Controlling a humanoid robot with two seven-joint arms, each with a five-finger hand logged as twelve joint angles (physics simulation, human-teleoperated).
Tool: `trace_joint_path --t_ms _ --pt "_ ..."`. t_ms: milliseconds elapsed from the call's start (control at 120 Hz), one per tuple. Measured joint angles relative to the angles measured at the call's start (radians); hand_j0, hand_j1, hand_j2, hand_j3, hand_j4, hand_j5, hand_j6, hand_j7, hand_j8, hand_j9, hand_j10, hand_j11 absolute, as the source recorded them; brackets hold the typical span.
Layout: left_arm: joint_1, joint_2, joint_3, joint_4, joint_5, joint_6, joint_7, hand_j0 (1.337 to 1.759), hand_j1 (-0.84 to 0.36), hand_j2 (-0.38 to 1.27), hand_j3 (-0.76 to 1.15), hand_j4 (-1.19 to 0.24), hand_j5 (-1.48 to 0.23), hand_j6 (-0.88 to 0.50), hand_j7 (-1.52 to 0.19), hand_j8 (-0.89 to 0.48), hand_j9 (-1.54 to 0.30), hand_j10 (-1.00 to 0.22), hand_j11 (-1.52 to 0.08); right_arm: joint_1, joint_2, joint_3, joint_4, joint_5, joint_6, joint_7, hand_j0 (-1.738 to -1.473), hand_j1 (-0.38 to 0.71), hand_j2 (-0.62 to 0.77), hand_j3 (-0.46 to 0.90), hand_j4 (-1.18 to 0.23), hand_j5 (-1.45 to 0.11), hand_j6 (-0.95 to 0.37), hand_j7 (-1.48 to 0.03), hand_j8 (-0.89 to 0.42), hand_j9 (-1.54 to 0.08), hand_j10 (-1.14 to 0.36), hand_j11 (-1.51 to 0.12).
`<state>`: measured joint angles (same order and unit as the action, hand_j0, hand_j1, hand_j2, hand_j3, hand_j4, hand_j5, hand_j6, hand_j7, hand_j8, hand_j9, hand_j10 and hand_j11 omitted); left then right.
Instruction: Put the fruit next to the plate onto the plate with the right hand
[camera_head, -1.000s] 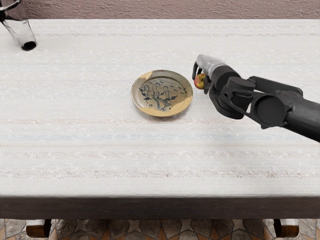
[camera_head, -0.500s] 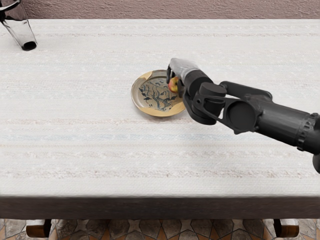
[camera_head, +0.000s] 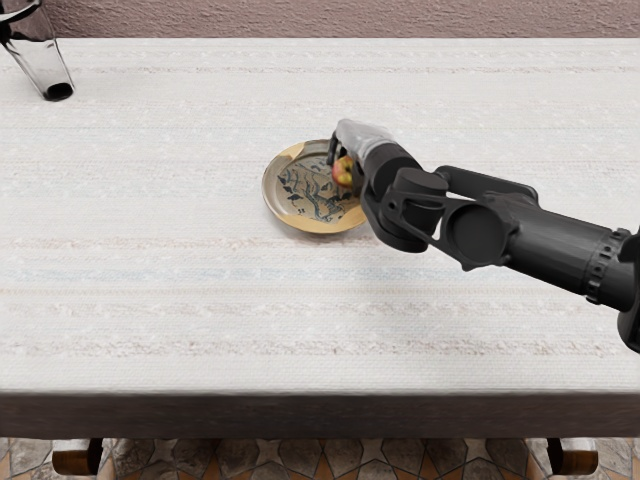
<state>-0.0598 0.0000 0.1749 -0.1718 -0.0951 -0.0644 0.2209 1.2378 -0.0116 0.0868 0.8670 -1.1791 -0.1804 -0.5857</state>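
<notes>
Right hand (camera_head: 357, 146) is closed on the fruit (camera_head: 342, 172), fingers curled around it; we see only a small red-and-yellow patch of fruit between them. Hand and fruit sit over the right part of the plate (camera_head: 274, 186), inside its rim. We cannot tell whether the fruit touches the plate or hangs just above it, since the hand hides the underside. The right arm (camera_head: 500, 230) comes in from the right edge, low across the surface (camera_head: 200, 300), with its wrist covering the plate's right rim. The plate is gold-rimmed with a dark branch pattern, it lies flat near the middle of the surface, and nothing else is on it. A clear glass vessel shows at the top-left corner, well apart; the left arm is out of view, and we cannot tell its hand state. Step in hand, as we judge it: placing, with the carry over and the release not yet done. The next move calls for a short lowering if any gap is left, then a gentle opening of the fingers so the fruit settles rather than drops. After that the hand should go straight up or back to the right, clear of the rim. The risk is that a round fruit rolls on a shallow plate. It sits toward the right side, so a nudge from a finger on the way out could send it over the rim or shift the plate.
</notes>
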Motion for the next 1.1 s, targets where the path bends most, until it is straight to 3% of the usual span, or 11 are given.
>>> trace_joint_path --t_ms 242,400,583,725,917,1100 --pt "0.000 0.000 0.000 0.000 0.000 0.000 0.000 1.658 0.35 0.00 0.00 0.00 0.00 0.00 0.00 0.00 0.00 0.00 0.00 0.000 -0.001 0.004 0.000 0.015 -0.001 0.001 -1.658 0.15 0.02 0.00 -0.46 -0.61 -0.42 -0.60 -0.41 -0.61 -0.46 -0.61" --pt "0.000 0.000 0.000 0.000 0.000 0.000 0.000 1.658 0.35 0.00 0.00 0.00 0.00 0.00 0.00 0.00 0.00 0.00 0.00 0.003 -0.013 0.014 0.005 0.021 0.002 0.000 -1.658 0.12 -0.03 0.00 -0.41 -0.54 -0.39 -0.54 -0.39 -0.54 -0.41 -0.54" --pt "0.000 0.000 0.000 0.000 0.000 0.000 0.000 1.658 0.35 0.00 0.00 0.00 0.00 0.00 0.00 0.00 0.00 0.00 0.00 0.015 -0.064 0.067 0.043 0.122 0.079 0.003 -1.658 0.01 -0.04 0.00 -0.30 -0.40 -0.30 -0.40 -0.30 -0.40 -0.31 -0.40" --pt "0.000 0.000 0.000 0.000 0.000 0.000 0.000 1.658 0.35 0.00 0.00 0.00 0.00 0.00 0.00 0.00 0.00 0.00 0.00 0.021 -0.176 0.156 0.108 0.247 0.282 0.013 -1.658 -0.14 -0.02 0.00 -0.18 -0.23 -0.18 -0.23 -0.18 -0.23 -0.18 -0.23" --pt "0.000 0.000 0.000 0.000 0.000 0.000 0.000 1.658 0.35 0.00 0.00 0.00 0.00 0.00 0.00 0.00 0.00 0.00 0.00 0.012 -0.403 0.297 0.163 0.434 0.652 0.019 -1.658 -0.27 -0.01 0.00 -0.07 -0.09 -0.07 -0.09 -0.07 -0.09 -0.07 -0.09" --pt "0.000 0.000 0.000 0.000 0.000 0.000 0.000 1.658 0.35 0.00 0.00 0.00 0.00 0.00 0.00 0.00 0.00 0.00 0.00 0.001 -0.584 0.350 0.164 0.627 0.767 0.032 -1.658 -0.32 0.00 0.00 -0.03 -0.04 -0.03 -0.04 -0.03 -0.04 -0.03 -0.04"
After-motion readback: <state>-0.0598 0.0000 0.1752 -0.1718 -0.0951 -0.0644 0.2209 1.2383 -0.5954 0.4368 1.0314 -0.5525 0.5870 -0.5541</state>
